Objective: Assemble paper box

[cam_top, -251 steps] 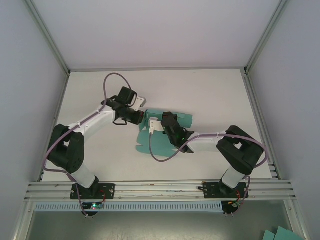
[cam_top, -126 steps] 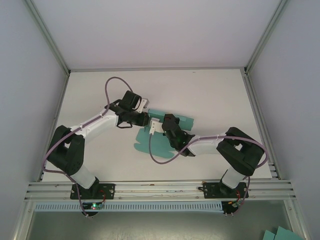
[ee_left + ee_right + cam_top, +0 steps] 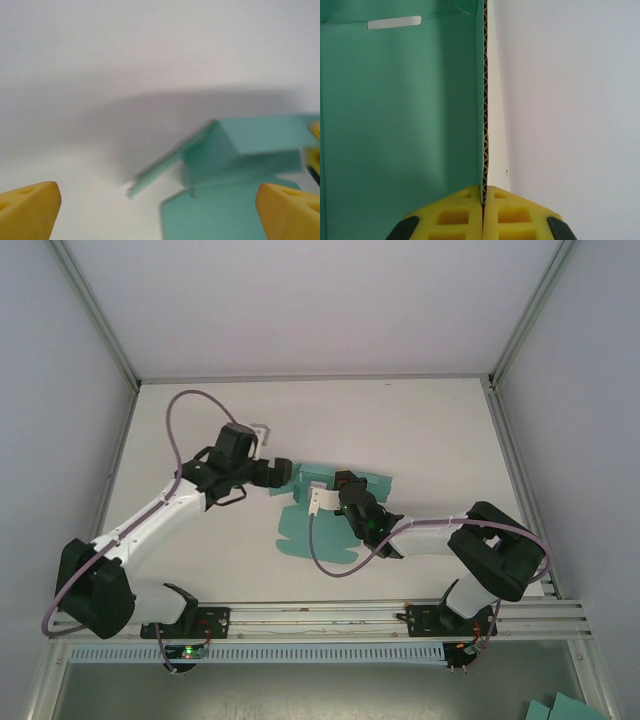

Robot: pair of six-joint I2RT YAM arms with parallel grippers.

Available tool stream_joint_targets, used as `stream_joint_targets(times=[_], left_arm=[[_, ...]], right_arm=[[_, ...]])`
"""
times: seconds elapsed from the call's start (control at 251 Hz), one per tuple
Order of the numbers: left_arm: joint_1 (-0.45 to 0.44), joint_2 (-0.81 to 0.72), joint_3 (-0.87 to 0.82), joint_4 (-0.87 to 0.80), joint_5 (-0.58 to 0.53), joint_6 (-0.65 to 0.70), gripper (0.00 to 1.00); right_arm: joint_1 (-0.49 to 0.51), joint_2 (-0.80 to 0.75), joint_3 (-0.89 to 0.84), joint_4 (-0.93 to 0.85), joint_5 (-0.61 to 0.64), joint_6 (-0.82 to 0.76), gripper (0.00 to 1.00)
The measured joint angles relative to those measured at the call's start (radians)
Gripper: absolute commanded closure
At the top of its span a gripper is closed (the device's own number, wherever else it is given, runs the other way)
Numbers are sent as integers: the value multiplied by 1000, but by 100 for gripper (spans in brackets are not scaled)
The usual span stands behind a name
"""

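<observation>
The paper box (image 3: pixel 298 527) lies partly folded mid-table, teal card with flaps spread flat and one wall standing. My right gripper (image 3: pixel 323 491) is shut on that wall. In the right wrist view its yellow fingertips (image 3: pixel 465 210) pinch the corrugated edge of the upright wall (image 3: pixel 483 100), with the teal inner face (image 3: pixel 395 125) to the left. My left gripper (image 3: pixel 283 472) hovers just left of the card, open. In the left wrist view its yellow fingertips (image 3: pixel 30 210) stand far apart with nothing between them, and a raised, blurred flap of the paper box (image 3: pixel 235 150) lies ahead.
The white table (image 3: pixel 420 430) has bare room at the back and on both sides. Grey walls enclose it, and an aluminium rail (image 3: pixel 320 618) runs along the near edge. Spare teal sheets (image 3: pixel 556 708) lie outside at the bottom right. A purple cable (image 3: pixel 330 565) loops over the card.
My left gripper has opened, let go of the card and drawn back a little to the left, its elbow swinging toward the near left. The right gripper keeps its grip, shifted slightly right.
</observation>
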Motion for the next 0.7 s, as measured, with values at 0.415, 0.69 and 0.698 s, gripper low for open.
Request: stream_joint_targets(times=[0.415,0.69,0.698], left_arm=[[266,190,-80,167,176,12,15],[191,316,-134,285,369,89,30],[188,315,-137,288,374,92,30]], right_arm=[[0,4,0,10,-20,-25,100],[0,0,0,-1,-29,-24,100],[0,-1,0,-2,-30,-24,100]])
